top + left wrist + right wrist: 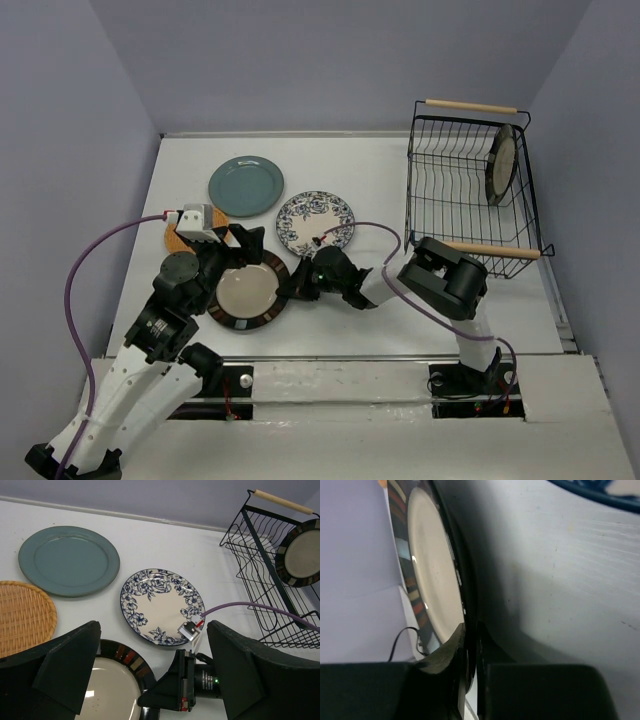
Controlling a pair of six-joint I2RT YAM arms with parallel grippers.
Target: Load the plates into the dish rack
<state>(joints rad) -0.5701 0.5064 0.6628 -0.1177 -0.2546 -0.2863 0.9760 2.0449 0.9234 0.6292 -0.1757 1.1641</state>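
Note:
A cream plate with a dark striped rim [245, 292] lies on the table near the front. My right gripper [297, 287] is shut on its right rim; the right wrist view shows the fingers [451, 650] pinching the rim of this plate [427, 565]. My left gripper [230, 255] hovers open over the plate's far edge, holding nothing [154, 630]. The teal plate [246, 186], the blue-flowered plate [315, 222] and the orange-tan plate [180, 238] lie flat behind. A second striped plate [501, 163] stands upright in the black wire dish rack [450, 190].
The rack stands at the right rear with wooden rod handles [470, 105] at front and back. Purple cables [372, 232] trail from both wrists. Grey walls close the table on three sides. The orange-tan plate is partly hidden by my left wrist.

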